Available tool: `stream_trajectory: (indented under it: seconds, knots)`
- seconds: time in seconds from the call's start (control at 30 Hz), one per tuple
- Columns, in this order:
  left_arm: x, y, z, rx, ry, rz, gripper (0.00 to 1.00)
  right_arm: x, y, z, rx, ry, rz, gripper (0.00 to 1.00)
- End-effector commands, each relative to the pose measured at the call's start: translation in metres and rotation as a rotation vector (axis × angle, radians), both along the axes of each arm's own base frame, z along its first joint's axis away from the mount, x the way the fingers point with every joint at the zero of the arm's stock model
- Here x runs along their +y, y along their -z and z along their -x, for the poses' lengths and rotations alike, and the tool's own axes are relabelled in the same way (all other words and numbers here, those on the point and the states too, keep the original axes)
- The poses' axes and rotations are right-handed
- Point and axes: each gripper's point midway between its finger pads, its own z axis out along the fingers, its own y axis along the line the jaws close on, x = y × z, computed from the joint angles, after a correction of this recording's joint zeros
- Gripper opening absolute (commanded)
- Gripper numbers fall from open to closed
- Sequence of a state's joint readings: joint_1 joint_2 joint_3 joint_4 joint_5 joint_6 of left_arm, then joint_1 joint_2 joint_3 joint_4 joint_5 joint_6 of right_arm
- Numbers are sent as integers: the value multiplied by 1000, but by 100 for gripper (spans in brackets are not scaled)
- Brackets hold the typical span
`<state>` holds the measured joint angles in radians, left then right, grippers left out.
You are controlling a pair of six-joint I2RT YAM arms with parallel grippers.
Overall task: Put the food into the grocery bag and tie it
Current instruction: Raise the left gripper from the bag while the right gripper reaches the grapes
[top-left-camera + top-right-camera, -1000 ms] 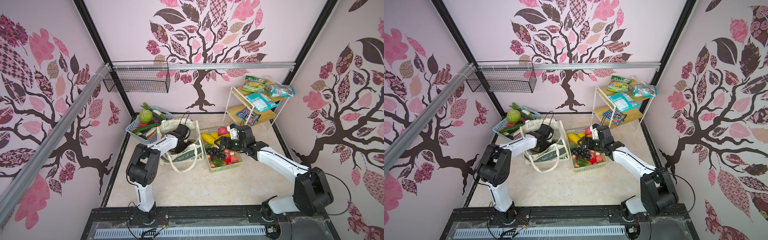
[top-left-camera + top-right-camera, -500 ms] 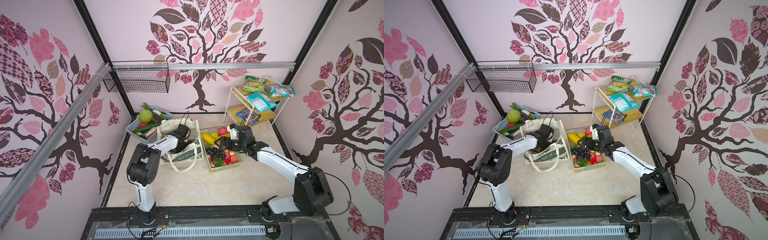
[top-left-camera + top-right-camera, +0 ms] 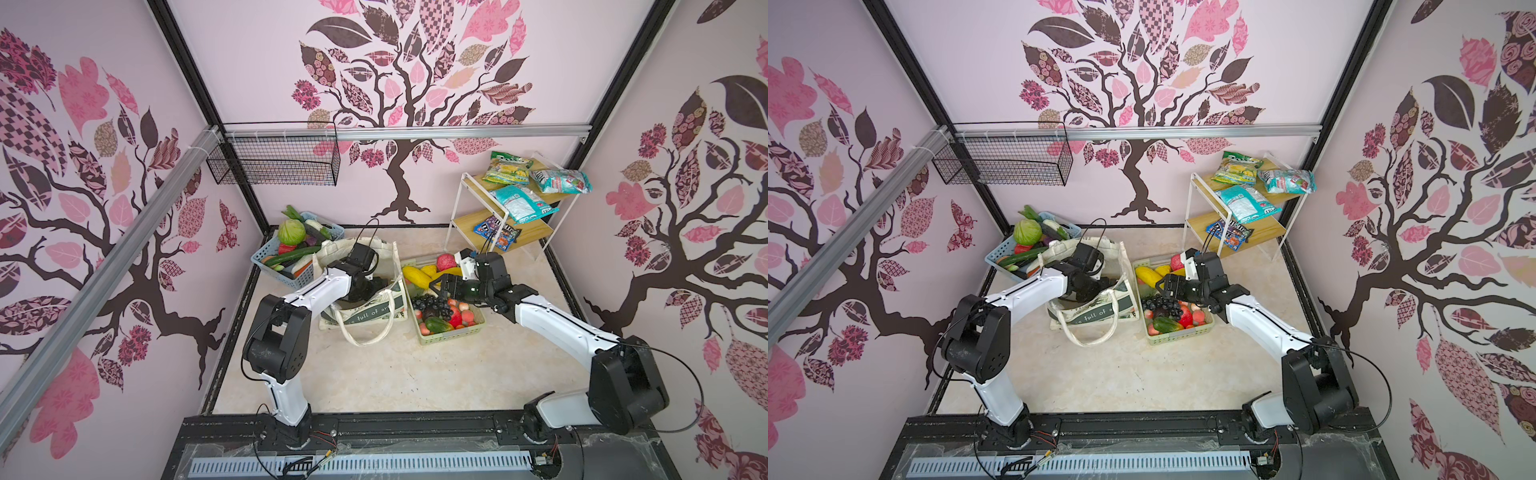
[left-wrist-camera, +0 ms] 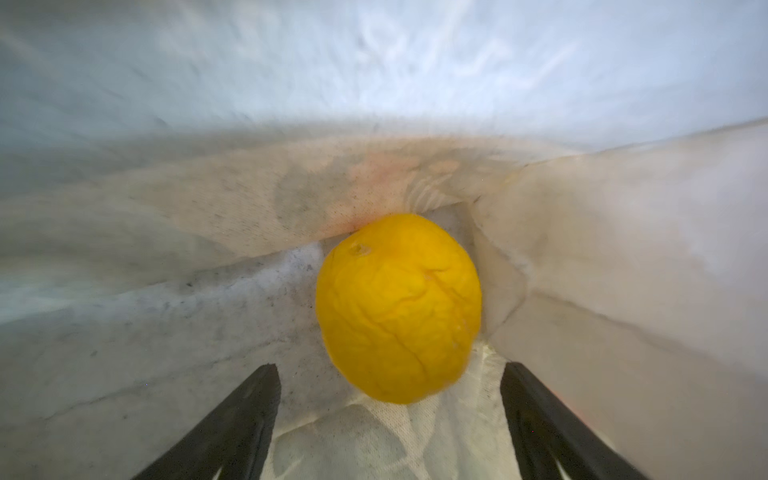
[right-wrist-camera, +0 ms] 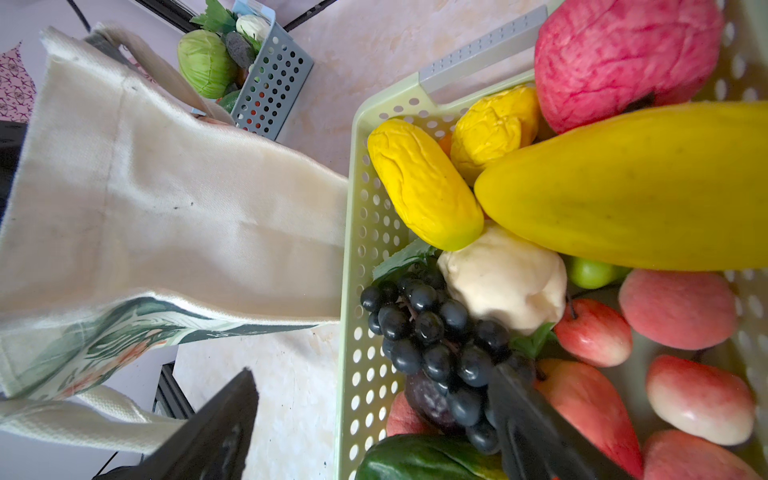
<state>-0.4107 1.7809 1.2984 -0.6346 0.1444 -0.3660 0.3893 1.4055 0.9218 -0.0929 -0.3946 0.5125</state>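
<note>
The canvas tote stands open on the floor. Inside it lies one wrinkled yellow-orange round fruit, in a fold of the cloth. The left gripper is down in the tote with its jaws spread wide on both sides of this fruit, not touching it. In both top views this gripper shows in part in the tote's open mouth, and the cloth in the left wrist view is blurred.

The pale-green basket touches the tote's cloth on the right arm's side. It holds:
- one dark grape bunch
- two wrinkled yellow fruits
- one long smooth yellow fruit
- one red bumpy fruit
- one cream-white piece
- several pink-red fruits, some cut off at the picture edge

The right gripper is empty, jaws wide apart. One finger is at the grapes and the other is outside the basket wall, toward the tote.

Behind the tote, on the left arm's side, the blue basket holds one green cabbage, a cucumber and more vegetables too small to count. Well apart from the tote, a shelf rack carries four snack packets.
</note>
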Motion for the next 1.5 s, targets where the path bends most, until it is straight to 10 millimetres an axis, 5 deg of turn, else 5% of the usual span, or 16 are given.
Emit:
stream_trajectory:
  seconds: [0.0, 0.9, 1.47]
  knots:
    - [0, -41, -11, -93, -8, 13, 87, -4, -11, 3, -34, 8, -4, 90]
    - [22, -154, -16, -325, -47, -21, 90, -7, -13, 6, -46, -1, 70, 86]
    - [44, -192, -9, -412, -106, -61, 92, 2, 21, -1, -24, -28, 354, 79]
